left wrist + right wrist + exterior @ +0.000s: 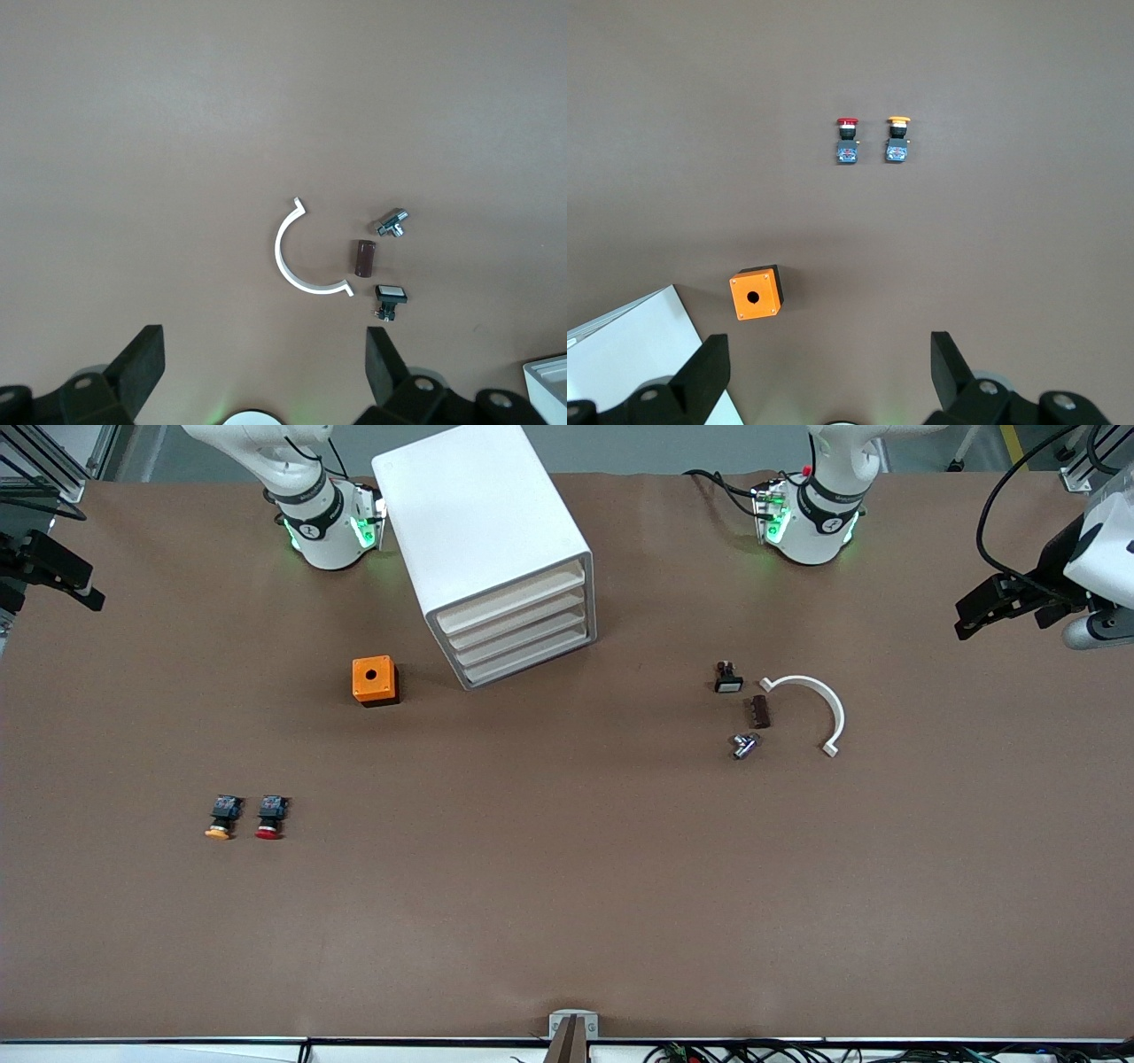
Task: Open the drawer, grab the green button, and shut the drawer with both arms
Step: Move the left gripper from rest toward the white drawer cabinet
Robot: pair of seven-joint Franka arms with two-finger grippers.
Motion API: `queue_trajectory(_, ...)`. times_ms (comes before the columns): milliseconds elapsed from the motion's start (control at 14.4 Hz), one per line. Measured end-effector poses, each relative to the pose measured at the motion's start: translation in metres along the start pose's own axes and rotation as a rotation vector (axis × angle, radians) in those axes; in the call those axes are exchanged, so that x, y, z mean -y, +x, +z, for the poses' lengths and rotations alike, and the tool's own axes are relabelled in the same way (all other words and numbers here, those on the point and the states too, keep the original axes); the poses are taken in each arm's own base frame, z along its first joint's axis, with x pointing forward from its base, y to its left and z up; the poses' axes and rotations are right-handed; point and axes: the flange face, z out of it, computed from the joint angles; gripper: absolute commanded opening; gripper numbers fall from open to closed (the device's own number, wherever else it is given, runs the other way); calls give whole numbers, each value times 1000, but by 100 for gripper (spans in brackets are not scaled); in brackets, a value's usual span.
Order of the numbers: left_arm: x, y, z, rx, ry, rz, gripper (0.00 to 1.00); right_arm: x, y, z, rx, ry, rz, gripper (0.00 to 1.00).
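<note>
Nearest the front camera, toward the right arm's end of the tabletop (567, 921), a yellow-capped button (221, 817) and a red-capped button (271, 817) lie side by side, just apart.

Farther from the camera, toward the left arm's end, four small parts form a loose group: a chrome fitting (743, 745), a brown block (760, 711), a white curved clamp (813, 707) and a small black switch (727, 678).

An orange box (375, 680) with a round hole in its top stands beside the white cabinet (490, 545). The cabinet sits near the edge where the arm bases stand. All four drawers are pushed in, including the lowest drawer (530, 664).

The green-capped button is not visible in any view.

The left hand (997, 607) hangs high over the tabletop at the left arm's end, fingers (387, 365) spread wide, holding nothing. The right hand (55, 567) hangs high over the tabletop at the right arm's end, fingers (951, 365) likewise wide apart and empty.
</note>
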Motion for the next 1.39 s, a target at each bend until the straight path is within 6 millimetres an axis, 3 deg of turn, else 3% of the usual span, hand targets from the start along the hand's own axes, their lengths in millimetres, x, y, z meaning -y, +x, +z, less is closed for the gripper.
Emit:
queue_trajectory(346, 0, 2, 3, 6, 1, 1, 100, 0, 0, 0, 0, 0, -1, 100)
queue_trajectory(623, -3, 18, 22, 41, 1, 3, 100, 0, 0, -4, -9, -2, -1, 100)
queue_trajectory(900, -17, 50, 80, 133, 4, 21, 100, -1, 2, -8, -19, -3, 1, 100)
queue_trajectory(1039, -34, 67, 116, 169, 2, 5, 100, -2, 16, 13, 21, -3, 3, 100)
queue_trajectory(1385, -96, 90, 202, 252, -17, -236, 100, -9, 58, 76, 106, -5, 12, 100)
